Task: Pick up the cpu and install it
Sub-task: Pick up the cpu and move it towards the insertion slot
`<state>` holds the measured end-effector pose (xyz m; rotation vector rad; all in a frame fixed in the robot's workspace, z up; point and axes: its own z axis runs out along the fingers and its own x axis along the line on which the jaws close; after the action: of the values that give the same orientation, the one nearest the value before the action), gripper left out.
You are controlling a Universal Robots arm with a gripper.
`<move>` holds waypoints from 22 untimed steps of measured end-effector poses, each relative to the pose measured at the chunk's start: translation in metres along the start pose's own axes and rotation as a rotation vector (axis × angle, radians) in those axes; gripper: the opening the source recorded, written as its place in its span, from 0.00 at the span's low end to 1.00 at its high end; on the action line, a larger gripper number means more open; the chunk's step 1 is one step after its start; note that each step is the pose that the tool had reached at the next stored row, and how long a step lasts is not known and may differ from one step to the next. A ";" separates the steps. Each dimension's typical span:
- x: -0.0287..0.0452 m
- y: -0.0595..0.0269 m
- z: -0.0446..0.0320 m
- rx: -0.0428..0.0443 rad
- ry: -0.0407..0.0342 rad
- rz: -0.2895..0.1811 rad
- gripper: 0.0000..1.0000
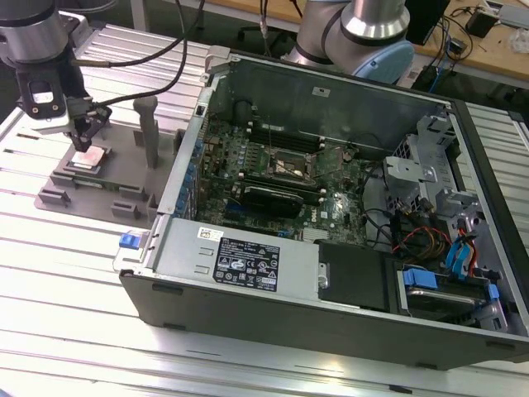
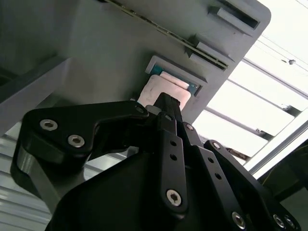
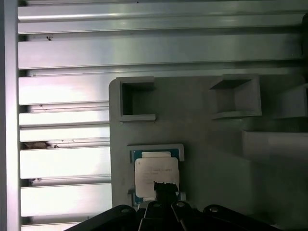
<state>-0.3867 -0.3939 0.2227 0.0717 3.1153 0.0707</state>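
The black multi-link tool (image 1: 85,136) on the arm hangs directly over the small flat square cpu with its pale silvery metal top (image 1: 88,159), at the exterior view's left. In the first wrist view the tool's tip (image 3: 166,187) overlaps one edge of the cpu (image 3: 156,175). In the second wrist view the tip (image 2: 166,103) also reaches the chip (image 2: 159,89). Whether it actually touches cannot be told, nor whether the tool is spread or pressed together.

The cpu lies flat in a shallow square recess with a raised grey rim (image 3: 156,147), with a band of blue-green showing between the chip and the rim. That recess is part of a flat grey plastic fixture plate (image 1: 116,194) resting on the ribbed aluminium tabletop (image 1: 66,273). The plate also carries two open square pockets (image 3: 137,98) (image 3: 236,96) beyond the recess and a grey upright post (image 1: 149,132) nearer the computer.

Just beside the plate, toward the exterior view's right, lies an open dark grey metal computer case (image 1: 248,318). Inside it sit a green motherboard (image 1: 347,178), a black square socket with a metal frame (image 1: 285,165) near the middle of the board, and a silver box with a black label (image 1: 240,256) along the near wall. Coloured cables (image 1: 413,240) lie by the blue-tabbed drive bays (image 1: 463,256). The cpu is well apart from the socket.
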 end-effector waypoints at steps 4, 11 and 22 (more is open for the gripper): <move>0.0002 0.0016 0.0059 0.0001 0.0001 0.000 0.11; 0.0002 0.0018 0.0062 0.0000 0.0000 0.000 0.36; 0.0006 0.0021 0.0173 -0.0001 -0.0001 0.000 0.54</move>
<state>-0.3867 -0.3910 0.2056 0.0718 3.1152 0.0708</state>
